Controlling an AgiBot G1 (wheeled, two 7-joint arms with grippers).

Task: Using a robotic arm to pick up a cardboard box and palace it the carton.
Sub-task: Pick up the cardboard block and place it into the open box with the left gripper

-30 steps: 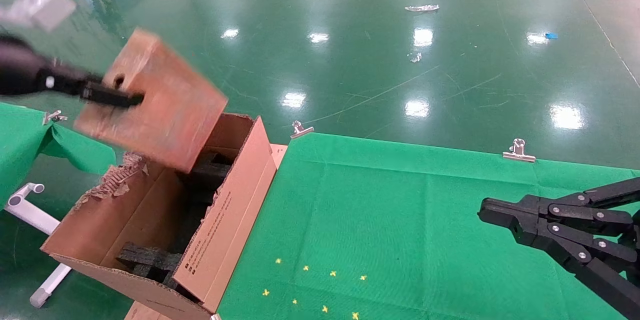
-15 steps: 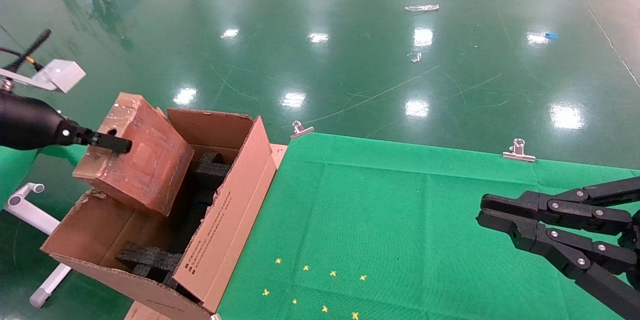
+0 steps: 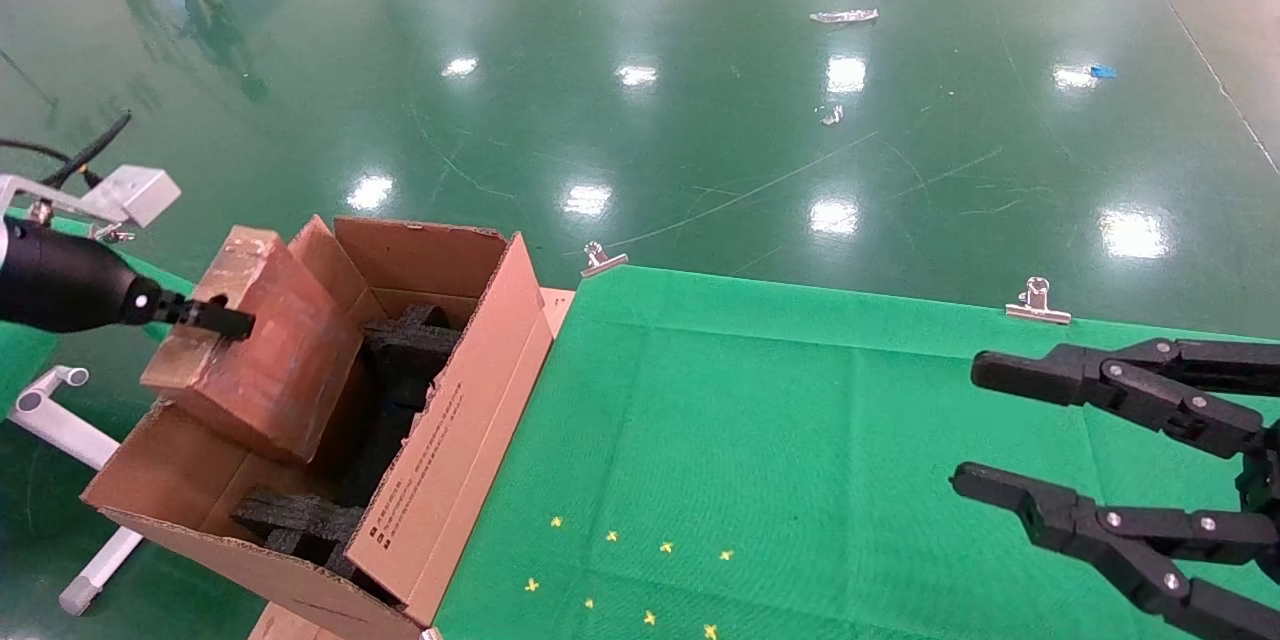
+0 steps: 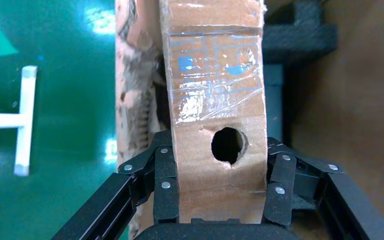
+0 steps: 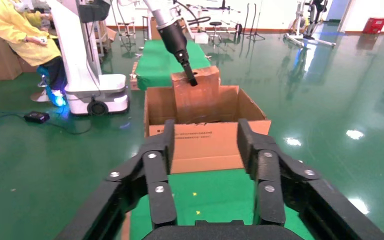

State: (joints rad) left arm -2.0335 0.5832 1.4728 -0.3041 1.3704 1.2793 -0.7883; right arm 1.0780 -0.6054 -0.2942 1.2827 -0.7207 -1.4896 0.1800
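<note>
The reddish-brown taped cardboard box (image 3: 265, 360) is tilted, with its lower end inside the open carton (image 3: 470, 400) at the table's left end. My left gripper (image 3: 215, 320) is shut on the box's upper end, beside its round hole. In the left wrist view the fingers (image 4: 162, 170) press both sides of the box (image 4: 215, 100). Black foam inserts (image 3: 405, 345) lie inside the carton. My right gripper (image 3: 975, 425) is open and empty over the table's right side. In the right wrist view it (image 5: 206, 130) faces the carton (image 5: 210, 142) and the box (image 5: 196, 95).
The green cloth table (image 3: 800, 420) has metal clips (image 3: 1037, 305) on its far edge and small yellow marks (image 3: 620, 580) near the front. A white tube stand (image 3: 60, 420) stands left of the carton. A person in yellow (image 5: 25, 35) and a white machine base (image 5: 95, 75) are beyond the carton.
My left gripper has carried the box down from above the carton until its lower end is inside. My right gripper has opened wide.
</note>
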